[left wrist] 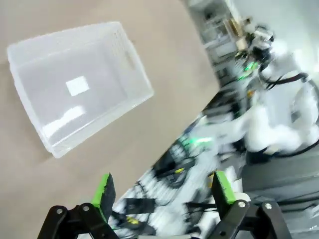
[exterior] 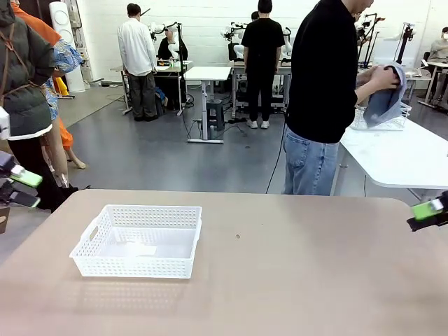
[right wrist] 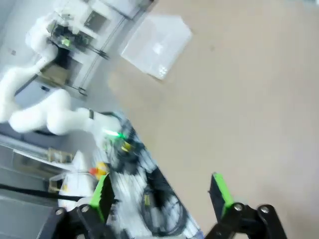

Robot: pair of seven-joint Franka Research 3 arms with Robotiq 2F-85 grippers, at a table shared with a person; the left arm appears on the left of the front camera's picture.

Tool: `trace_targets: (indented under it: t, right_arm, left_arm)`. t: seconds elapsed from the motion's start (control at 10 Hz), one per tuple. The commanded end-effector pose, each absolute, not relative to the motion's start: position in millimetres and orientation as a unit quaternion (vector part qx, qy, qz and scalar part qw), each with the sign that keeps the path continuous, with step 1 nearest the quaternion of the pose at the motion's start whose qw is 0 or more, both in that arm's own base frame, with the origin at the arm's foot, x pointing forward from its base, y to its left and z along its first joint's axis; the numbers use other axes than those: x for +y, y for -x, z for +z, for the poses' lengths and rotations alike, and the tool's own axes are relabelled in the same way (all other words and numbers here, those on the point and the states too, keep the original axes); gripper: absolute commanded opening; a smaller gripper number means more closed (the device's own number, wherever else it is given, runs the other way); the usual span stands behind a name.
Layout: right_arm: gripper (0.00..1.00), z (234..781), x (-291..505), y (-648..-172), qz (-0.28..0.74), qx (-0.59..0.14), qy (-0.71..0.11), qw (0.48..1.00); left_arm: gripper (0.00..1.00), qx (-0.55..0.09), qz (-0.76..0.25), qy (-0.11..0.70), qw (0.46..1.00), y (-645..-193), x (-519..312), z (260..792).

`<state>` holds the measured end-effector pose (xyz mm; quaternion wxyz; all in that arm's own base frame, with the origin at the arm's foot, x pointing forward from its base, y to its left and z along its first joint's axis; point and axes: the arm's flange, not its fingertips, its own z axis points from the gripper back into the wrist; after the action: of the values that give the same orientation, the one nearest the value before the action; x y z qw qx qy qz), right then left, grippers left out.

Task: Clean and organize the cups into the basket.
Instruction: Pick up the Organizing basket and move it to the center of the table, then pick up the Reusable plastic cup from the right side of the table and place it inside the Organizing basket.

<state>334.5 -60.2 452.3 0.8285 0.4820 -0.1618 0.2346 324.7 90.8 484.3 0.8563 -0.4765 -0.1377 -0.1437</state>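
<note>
Front view: the basket sits empty on the desk. It is to the right of the left claw, which hangs off the desk's left edge with its jaws wide and nothing between them. The right claw is at the opposite edge, well apart from the basket, also spread wide and empty. Beyond both claws, at the far side, a person's hand works in a grey-blue cloth. Whether one of the cups is inside it cannot be told.

Left wrist view: the basket lies ahead of the left claw, up and to the left of the finger line, with bare desk between them. Its thin lattice walls suggest it is light and somewhat springy, likely to slide or twist if nudged. The firmest hold would probably be the rim at an end wall, by the cut-out handle.

Right wrist view: the basket is far ahead of the right claw, almost straight above the gap between its spread fingers. A long stretch of desk lies between them.
</note>
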Motion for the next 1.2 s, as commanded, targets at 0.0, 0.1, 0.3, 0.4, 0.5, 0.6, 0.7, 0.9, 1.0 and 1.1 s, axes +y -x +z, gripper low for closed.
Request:
trace_targets:
  t: [0.0,0.1,0.3,0.4,0.5,0.6,0.7,0.9,1.0,1.1]
  right_arm:
    - [1.0,436.2,-97.2,-359.4,0.108,-0.169,-0.592,0.781]
    - [1.0,426.1,-122.5,-355.8,0.073,-0.185,-0.594,0.78]
    - [1.0,417.5,-166.3,-335.8,0.022,-0.217,-0.576,0.788]
    - [1.0,418.6,-182.2,-324.0,0.011,-0.222,-0.565,0.794]
    - [1.0,423.1,-201.6,-309.9,-0.002,-0.242,-0.564,0.79]
    - [1.0,430.9,-222.9,-290.9,-0.011,-0.264,-0.567,0.78]
    - [1.0,436.5,-240.5,-273.8,-0.022,-0.287,-0.567,0.772]
    - [1.0,438.7,-271.6,-244.8,-0.052,-0.329,-0.562,0.757]
    - [1.0,434.4,-282.2,-236.4,-0.067,-0.337,-0.565,0.75]
    - [1.0,430.5,-285.3,-234.8,-0.071,-0.339,-0.567,0.747]
  left_arm:
    - [1.0,-0.147,0.066,0.584,0.795,-335.0,125.3,478.6]
    - [1.0,-0.162,0.089,0.579,0.794,-329.9,146.4,477.0]
    - [1.0,-0.196,0.137,0.552,0.799,-314.2,190.5,477.6]
    - [1.0,-0.209,0.156,0.541,0.8,-305.4,207.4,478.9]
    - [1.0,-0.218,0.172,0.534,0.799,-297.4,222.2,479.4]
    - [1.0,-0.224,0.186,0.527,0.799,-288.6,235.9,480.0]
    - [1.0,-0.23,0.195,0.522,0.798,-282.8,243.0,482.5]
    - [1.0,-0.248,0.216,0.507,0.797,-271.0,252.9,489.3]
    - [1.0,-0.256,0.224,0.501,0.796,-266.4,251.7,495.3]
    - [1.0,-0.262,0.231,0.497,0.795,-262.2,252.1,499.2]
